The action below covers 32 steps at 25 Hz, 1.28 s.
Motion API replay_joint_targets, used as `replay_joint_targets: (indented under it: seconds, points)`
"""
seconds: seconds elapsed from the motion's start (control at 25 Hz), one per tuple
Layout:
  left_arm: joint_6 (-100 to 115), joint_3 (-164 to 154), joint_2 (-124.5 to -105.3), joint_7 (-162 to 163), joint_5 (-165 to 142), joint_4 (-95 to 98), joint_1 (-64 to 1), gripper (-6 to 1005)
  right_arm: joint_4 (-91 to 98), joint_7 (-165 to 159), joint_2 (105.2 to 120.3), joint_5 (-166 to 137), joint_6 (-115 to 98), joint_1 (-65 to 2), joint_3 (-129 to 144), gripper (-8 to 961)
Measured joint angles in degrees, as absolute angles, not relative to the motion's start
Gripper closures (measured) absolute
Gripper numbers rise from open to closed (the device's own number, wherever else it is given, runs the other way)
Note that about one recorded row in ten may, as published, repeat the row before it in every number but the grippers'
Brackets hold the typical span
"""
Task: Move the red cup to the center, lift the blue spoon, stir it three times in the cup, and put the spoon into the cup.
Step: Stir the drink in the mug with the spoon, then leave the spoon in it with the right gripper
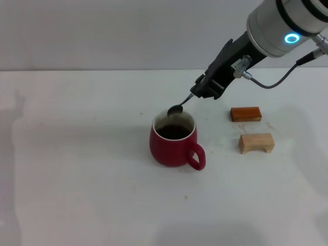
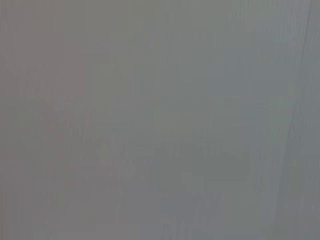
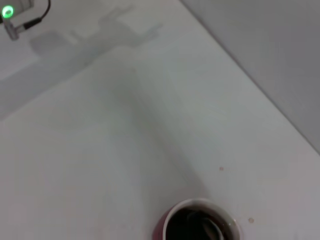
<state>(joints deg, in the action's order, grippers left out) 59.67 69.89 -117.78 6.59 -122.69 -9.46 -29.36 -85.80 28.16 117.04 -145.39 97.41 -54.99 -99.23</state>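
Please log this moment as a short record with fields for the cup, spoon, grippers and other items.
red cup: upright mid-table, dark liquid inside
blue spoon: tilted, bowl over the cup's far rim
right gripper: shut on the spoon's handle, above and behind the cup
left gripper: out of view
other items: orange-brown block and pale wooden block, on the cup's right

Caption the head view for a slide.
Right pincer holds the blue spoon tilted, its bowl just above the red cup's rim, two wooden blocks nearby.
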Motion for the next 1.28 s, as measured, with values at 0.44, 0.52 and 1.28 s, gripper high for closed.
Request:
replay_joint_targets:
  seconds: [0.44,0.52,1.28]
  points:
    - [59.9,69.9,-117.85,6.6,-122.7,-9.6,-29.4,159,-75.0,31.7,116.19,-145.4,97.4,-60.6,-100.8,814]
    - [60.0,69.9,-117.86,6.6,-122.7,-9.6,-29.4,159,-73.4,32.4,116.2,-145.4,97.0,-61.4,-101.0,814]
    - [60.2,69.9,-117.86,6.6,-122.7,-9.9,-29.4,159,-56.6,37.1,117.23,-145.8,90.0,-67.7,-100.2,815]
